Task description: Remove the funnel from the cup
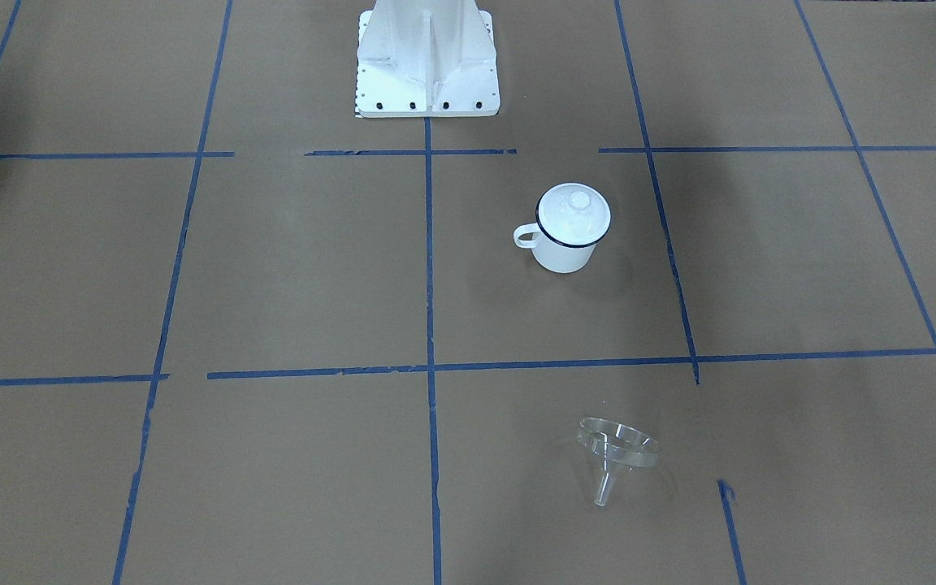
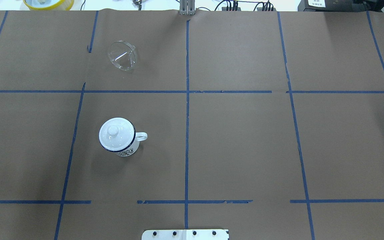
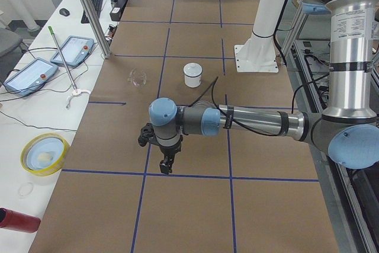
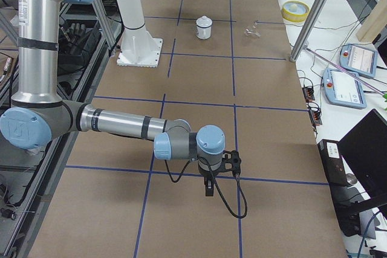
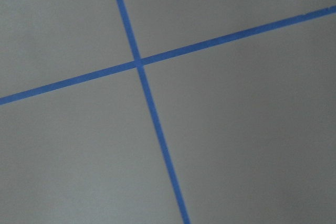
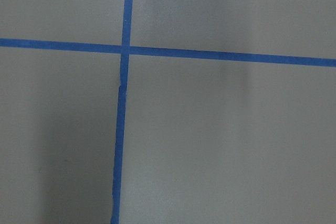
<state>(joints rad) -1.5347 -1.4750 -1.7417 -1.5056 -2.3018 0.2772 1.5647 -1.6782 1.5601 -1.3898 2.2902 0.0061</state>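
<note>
Side views only: left gripper [image 3: 166, 164] and right gripper [image 4: 208, 188] both open
The funnel [image 1: 616, 451] lies tipped, well apart from the cup [image 1: 565, 248]; both grippers hang far from it.

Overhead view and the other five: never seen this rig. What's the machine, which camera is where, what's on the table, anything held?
Two robot arms, each ending in a two-finger gripper, work at a table covered in brown paper with a blue tape grid. The overhead view looks from behind the robot; the front-facing one looks back at it, so sides are mirrored. The side views look along the table from each end, nearest arm largest. The wrist cameras show only paper and tape. On the table: a white cup with a knobbed lid on it, and a clear funnel lying on its side, apart from it. The left gripper and right gripper hang over paper, far from both. Neither seems to hold anything; both are open.
</note>
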